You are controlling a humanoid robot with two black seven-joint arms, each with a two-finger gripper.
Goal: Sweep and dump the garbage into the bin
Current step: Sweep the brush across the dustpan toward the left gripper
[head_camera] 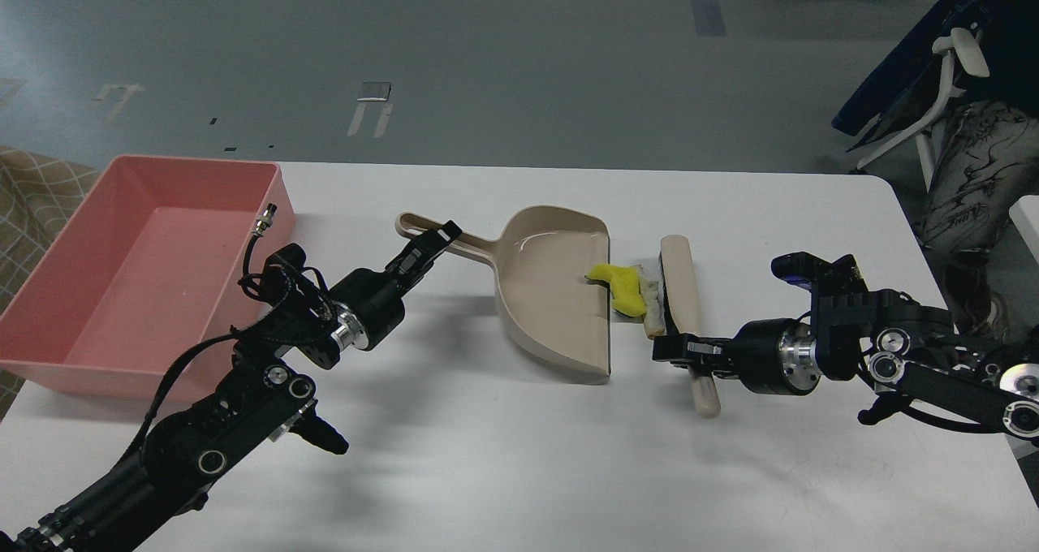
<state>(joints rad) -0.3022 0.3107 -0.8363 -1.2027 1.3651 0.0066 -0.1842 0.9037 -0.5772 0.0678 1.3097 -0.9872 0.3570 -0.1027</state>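
A white table [519,471] with rounded corners stands on a grey floor, with the legs of a white chair [941,97] and a patterned dark-and-white cloth visible at the far right. On the table's left end sits the bin [49,325], a shallow pink tub with nothing showing inside it. Near the middle lies the beige dustpan [552,292], its open lip facing right and its handle pointing left. The left gripper [430,247] is clamped on that handle, its fingers closed around the looped end. At the pan's lip rests the garbage: the bright yellow spongy piece [621,286] lies partly over the edge of the pan, and the whitish bread-like slice [652,296] sits just to its right, pressed between the yellow piece and the brush. The beige brush [682,292] lies roughly parallel to the pan's lip, dark bristles facing the pan and touching the slice, its handle running toward the near side of the table. The right gripper [678,349] grasps the brush low on its handle, fingers closed on it, with the rounded handle end sticking out below the grip. Both black arms reach in from the near corners, the left one passing in front of the bin, the right one coming across from the table's right edge.
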